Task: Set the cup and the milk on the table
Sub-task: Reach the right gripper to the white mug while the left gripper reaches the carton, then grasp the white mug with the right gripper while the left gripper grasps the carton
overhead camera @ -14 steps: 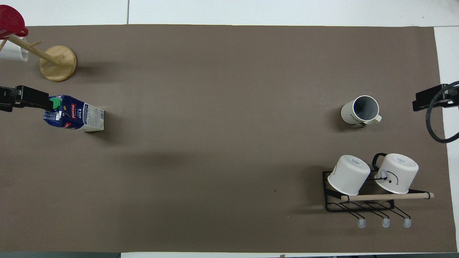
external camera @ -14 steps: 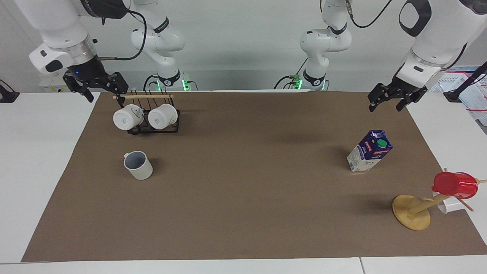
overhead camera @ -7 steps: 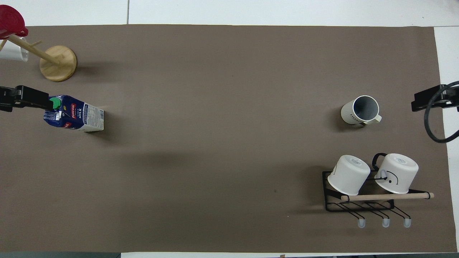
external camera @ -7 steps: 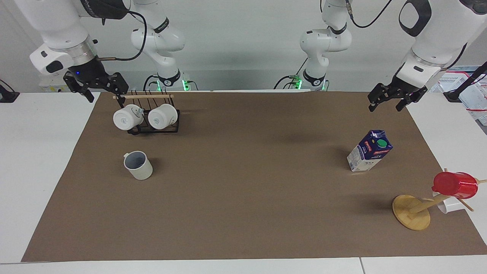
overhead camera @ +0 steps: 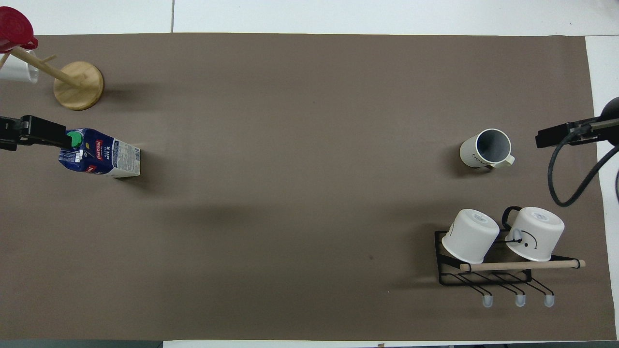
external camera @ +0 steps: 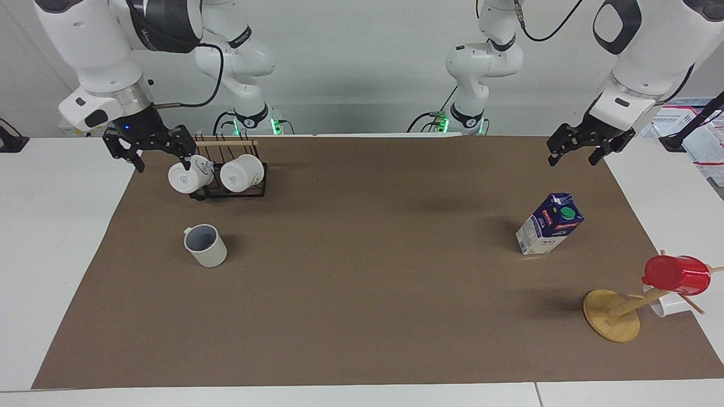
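The cup (external camera: pixel 205 246) (overhead camera: pixel 485 149) stands upright on the brown sheet of the table (external camera: pixel 362 294) (overhead camera: pixel 290 145), toward the right arm's end. The milk (external camera: pixel 548 232) (overhead camera: pixel 99 152) stands on the sheet toward the left arm's end, green cap up. My right gripper (external camera: pixel 162 161) (overhead camera: pixel 556 137) hangs open and empty in the air over the sheet's edge, close to the mug rack and apart from the cup. Over the sheet at its own end, my left gripper (external camera: pixel 572 160) (overhead camera: pixel 34 137) waits, open and empty, apart from the milk.
A black wire rack (external camera: pixel 226 192) (overhead camera: pixel 483 280) holding two white mugs stands nearer to the robots than the cup. A wooden mug tree (external camera: pixel 613 316) (overhead camera: pixel 78 85) carrying a red cup (external camera: pixel 676 275) (overhead camera: pixel 14 34) stands farther from the robots than the milk.
The right gripper has come down and moved inward from the table's end toward the rack. The left gripper, cup and milk have not moved.
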You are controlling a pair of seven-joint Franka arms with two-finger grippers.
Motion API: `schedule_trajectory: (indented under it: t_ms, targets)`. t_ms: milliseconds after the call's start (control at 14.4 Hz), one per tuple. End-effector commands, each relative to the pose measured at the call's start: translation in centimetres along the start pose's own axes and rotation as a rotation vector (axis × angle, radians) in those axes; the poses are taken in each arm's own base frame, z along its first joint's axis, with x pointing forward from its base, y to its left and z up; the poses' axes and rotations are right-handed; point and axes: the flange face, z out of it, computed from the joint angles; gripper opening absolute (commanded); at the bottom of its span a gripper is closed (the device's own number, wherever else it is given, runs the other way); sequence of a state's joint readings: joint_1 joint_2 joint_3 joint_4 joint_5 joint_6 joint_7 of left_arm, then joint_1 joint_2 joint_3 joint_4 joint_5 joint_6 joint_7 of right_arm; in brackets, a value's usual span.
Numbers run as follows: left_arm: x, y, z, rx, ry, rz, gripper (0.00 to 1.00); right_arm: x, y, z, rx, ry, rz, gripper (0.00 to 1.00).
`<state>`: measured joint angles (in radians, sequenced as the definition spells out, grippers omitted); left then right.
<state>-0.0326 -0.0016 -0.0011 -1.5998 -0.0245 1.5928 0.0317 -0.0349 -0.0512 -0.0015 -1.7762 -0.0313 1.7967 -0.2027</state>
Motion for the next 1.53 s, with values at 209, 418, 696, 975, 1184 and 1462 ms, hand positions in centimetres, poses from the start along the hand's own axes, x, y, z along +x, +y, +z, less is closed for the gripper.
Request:
schedule_trajectory:
  t_ms: [209, 418, 696, 975, 1184, 1462]
  targets:
    - [-1.0, -0.2, -0.3, -0.01, -0.006, 0.01, 1.0, 2.0, 4.2, 8.9, -0.01, 0.062, -0.315, 1.0]
    - [-0.7, -0.3, 0.0, -0.008, 0.033, 0.018, 1.0, 2.1, 4.2, 14.6, 0.017, 0.085, -0.385, 1.0]
    - [-0.1, -1.0, 2.3, -0.004, 0.084, 0.019, 1.0, 1.9, 3.2, 18.6, 0.019, 0.075, -0.487, 1.0]
    - [0.3, -3.8, 7.2, 0.0, 0.099, -0.019, 1.0, 1.2, 3.1, 20.7, 0.023, 0.063, -0.591, 1.0]
    - [0.2, -5.5, 9.9, 0.001, 0.089, -0.051, 1.0, 1.2, 3.0, 21.8, 0.004, 0.091, -0.592, 1.0]
    - [1.7, -4.8, 13.0, 0.001, 0.086, -0.05, 1.0, 1.5, 3.0, 23.7, 0.023, 0.075, -0.591, 0.86]
